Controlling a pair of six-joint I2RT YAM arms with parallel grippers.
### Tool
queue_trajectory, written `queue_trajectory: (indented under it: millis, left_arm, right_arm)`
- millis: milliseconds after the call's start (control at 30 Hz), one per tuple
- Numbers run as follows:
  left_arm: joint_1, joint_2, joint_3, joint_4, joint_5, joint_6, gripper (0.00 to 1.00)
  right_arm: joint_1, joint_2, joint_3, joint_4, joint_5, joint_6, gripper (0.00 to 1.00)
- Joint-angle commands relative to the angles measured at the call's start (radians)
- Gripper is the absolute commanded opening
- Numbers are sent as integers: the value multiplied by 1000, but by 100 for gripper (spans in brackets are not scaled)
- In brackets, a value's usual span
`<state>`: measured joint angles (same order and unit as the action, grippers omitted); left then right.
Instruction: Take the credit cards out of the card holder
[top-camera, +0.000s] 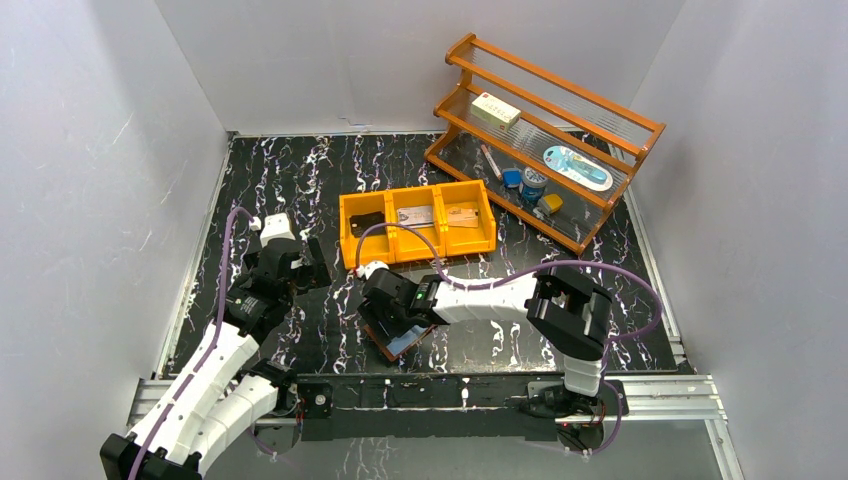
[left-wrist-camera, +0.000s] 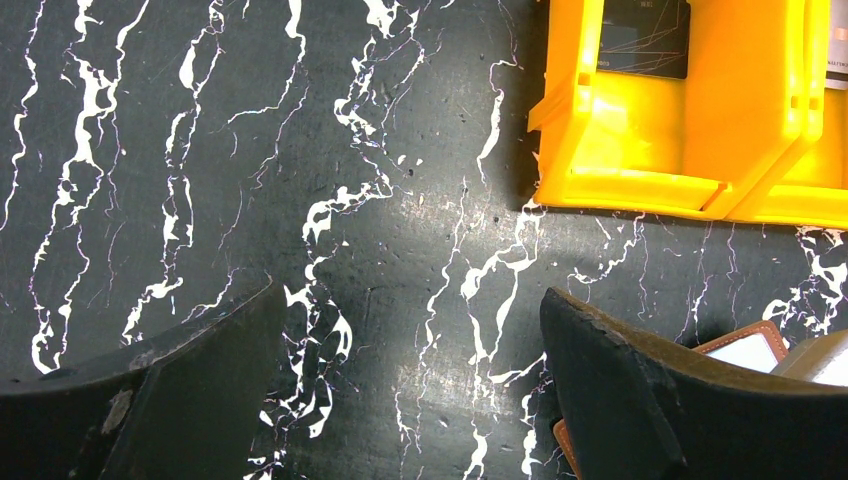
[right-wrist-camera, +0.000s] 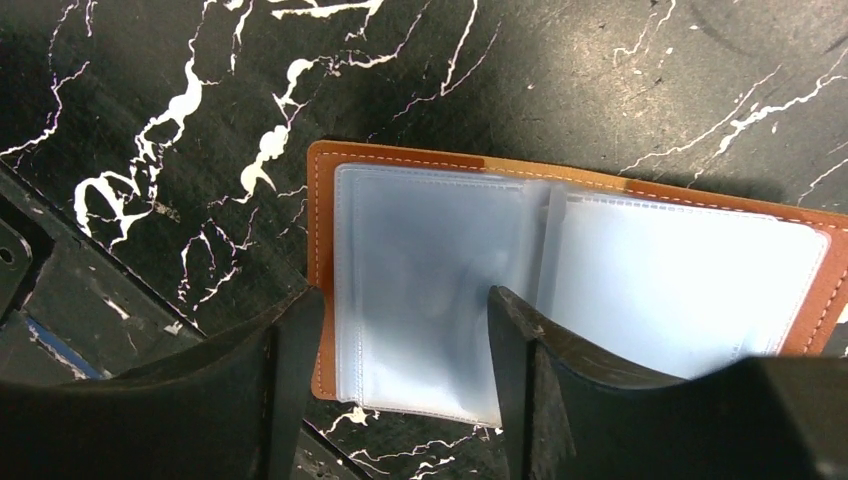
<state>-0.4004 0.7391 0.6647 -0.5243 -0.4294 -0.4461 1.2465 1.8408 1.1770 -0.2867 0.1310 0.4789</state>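
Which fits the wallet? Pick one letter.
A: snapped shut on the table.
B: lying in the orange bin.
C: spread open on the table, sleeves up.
C: the wallet lies spread open on the table, with its clear sleeves facing up.

An orange bin sat on the marbled table just beyond my right pincer; a wooden rack stood farther off, rightward.

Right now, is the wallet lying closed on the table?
No, the wallet lies spread open, its clear sleeves facing up.
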Motion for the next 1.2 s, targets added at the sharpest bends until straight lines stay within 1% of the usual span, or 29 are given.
queue_trajectory:
  millis: [0, 133, 333, 433, 567, 767, 900, 1000, 1100, 1167]
  left_arm:
    - [9, -1, 30, -1, -6, 0, 98]
    - [9, -4, 29, -1, -6, 0, 98]
    - [11, -9, 29, -3, -9, 1, 98]
    - [12, -16, 29, -10, -23, -8, 98]
    - [11, -20, 31, -16, -30, -16, 98]
    - [13, -8, 32, -16, -22, -13, 98]
    - [14, -6, 34, -17, -19, -13, 98]
    - [14, -2, 35, -16, -17, -12, 98]
    - [14, -1, 35, -16, -16, -12, 98]
    - [14, -1, 33, -17, -16, -11, 98]
  right_arm:
    - [1, 28, 21, -52, 12, -19, 72]
    - [6, 38, 25, -88, 55, -33, 74]
    - [58, 100, 42, -145, 201, -41, 76]
    - [67, 116, 44, -152, 247, -25, 73]
    - [68, 105, 32, -136, 262, -5, 63]
    - [48, 62, -6, -56, 173, 10, 47]
    - [6, 15, -44, 12, 74, 32, 43]
    - [-38, -28, -95, 106, -46, 54, 37]
    - [-88, -56, -138, 173, -146, 92, 36]
    - [-119, -70, -171, 220, -211, 114, 33]
